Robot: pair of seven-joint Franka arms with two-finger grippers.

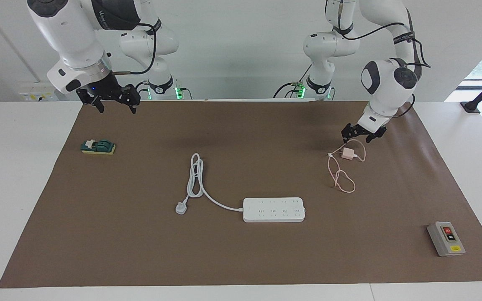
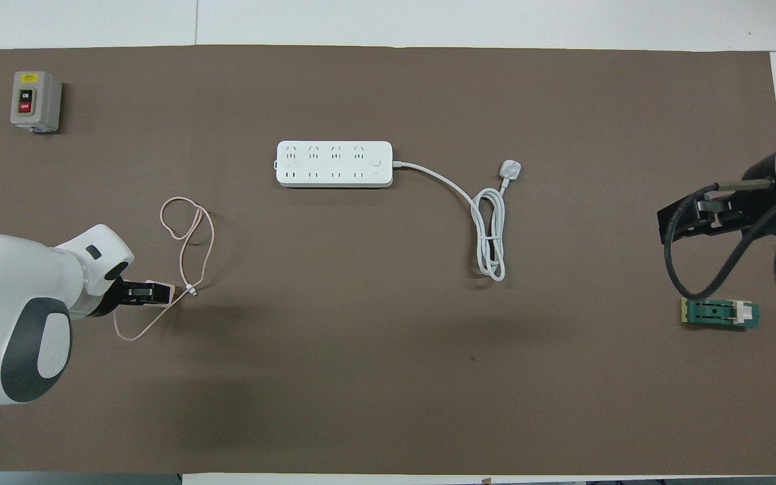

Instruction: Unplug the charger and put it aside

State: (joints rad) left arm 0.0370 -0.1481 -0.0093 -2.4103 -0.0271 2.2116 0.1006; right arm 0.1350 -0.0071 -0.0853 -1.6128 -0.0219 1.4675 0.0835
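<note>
The charger (image 1: 348, 154), a small pale pink cube, lies on the brown mat toward the left arm's end, nearer to the robots than the white power strip (image 1: 274, 209) and apart from it. Its thin pink cable (image 1: 341, 177) loops on the mat beside it. My left gripper (image 1: 362, 137) hangs open just above the charger, holding nothing. From overhead the left gripper (image 2: 150, 292) covers most of the charger (image 2: 169, 295). My right gripper (image 1: 114, 105) waits open, raised over the mat's edge at the right arm's end.
The power strip's thick white cord and plug (image 1: 181, 207) lie coiled toward the right arm's end. A grey switch box (image 1: 446, 238) sits at the mat's corner farthest from the robots. A green block (image 1: 98, 147) lies below the right gripper.
</note>
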